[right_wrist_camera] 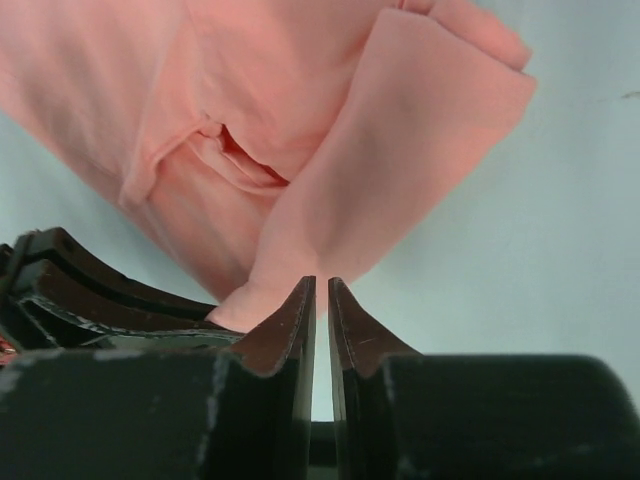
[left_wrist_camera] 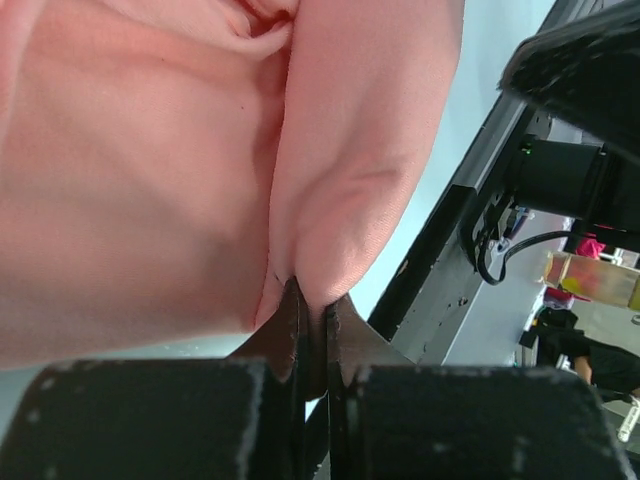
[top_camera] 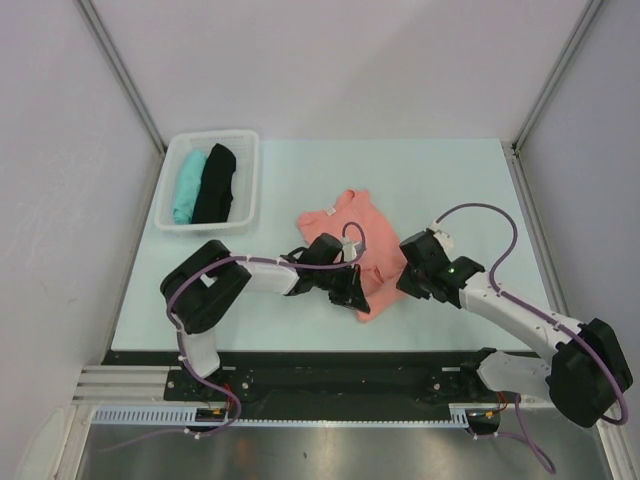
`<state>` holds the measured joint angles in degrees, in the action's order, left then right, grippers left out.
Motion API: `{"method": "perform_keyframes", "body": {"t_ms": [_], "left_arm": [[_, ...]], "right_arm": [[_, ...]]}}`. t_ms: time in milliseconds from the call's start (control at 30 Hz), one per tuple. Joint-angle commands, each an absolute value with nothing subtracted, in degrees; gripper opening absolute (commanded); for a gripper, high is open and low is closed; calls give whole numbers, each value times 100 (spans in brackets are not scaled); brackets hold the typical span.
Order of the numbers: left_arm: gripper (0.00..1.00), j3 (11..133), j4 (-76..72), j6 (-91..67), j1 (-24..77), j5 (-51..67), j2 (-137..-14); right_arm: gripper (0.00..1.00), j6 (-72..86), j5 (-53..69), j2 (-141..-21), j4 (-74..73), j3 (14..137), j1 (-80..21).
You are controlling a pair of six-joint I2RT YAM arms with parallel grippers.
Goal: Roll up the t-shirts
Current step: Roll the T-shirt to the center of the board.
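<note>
A: Left gripper (left_wrist_camera: 312, 298): fingers pressed almost flat together. A fold of the salmon-pink t-shirt (top_camera: 365, 210) runs down between the tips, so it has the cloth nipped.

B: Noted. Rest of the shirt?

A: It spreads ahead of those tips and off to their left, rumpled, lying on the pale table (top_camera: 450, 180). The pinched fold rises from the shirt's near edge.

B: Right gripper (right_wrist_camera: 321, 290)?

A: Fingers drawn close, with a thin slit showing between them. A flap of the same shirt comes right down to the tips. Cannot tell whether the hem is caught in the slit or only touches it.

B: The two grippers?

A: Near each other, the shirt's near corner between them.

B: Other shirts?

A: A teal t-shirt (top_camera: 187, 185) and a black t-shirt (top_camera: 215, 185), side by side in a white basket (top_camera: 247, 180), well beyond and left of the left gripper.
</note>
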<state>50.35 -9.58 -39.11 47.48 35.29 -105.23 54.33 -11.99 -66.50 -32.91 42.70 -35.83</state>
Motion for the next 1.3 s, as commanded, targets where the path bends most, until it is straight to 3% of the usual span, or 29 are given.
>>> {"method": "perform_keyframes", "body": {"t_ms": [0, 267, 367, 400, 500, 600, 933, 1267], "left_arm": [[0, 5010, -1020, -4104, 4729, 3823, -10644], [3, 5053, -994, -4070, 4685, 3788, -10653], [15, 5132, -810, -3930, 4676, 3665, -10565], [26, 5150, -756, -3903, 4676, 3630, -10530], [43, 5247, -458, -3683, 4676, 3428, -10336], [50, 5352, -89, -3428, 4676, 3112, -9994], [62, 5897, 1687, -2172, 5237, 380, -8578], [64, 6302, 1275, -1170, 6661, -1554, -9368]], "right_arm": [[13, 5519, -1521, -6758, -3059, 4184, -3779], [12, 5441, -1389, -7347, -2479, 4227, -3718], [12, 5362, -1292, -7567, -2294, 4263, -3569], [12, 5335, -1222, -7637, -2259, 4271, -3481], [12, 5265, -1099, -7804, -2136, 4342, -3375], [12, 5212, -994, -7945, -2066, 4447, -3270], [12, 5045, -414, -8516, -2039, 4825, -2918], [12, 5054, -62, -8824, -1951, 4860, -2778]]}}
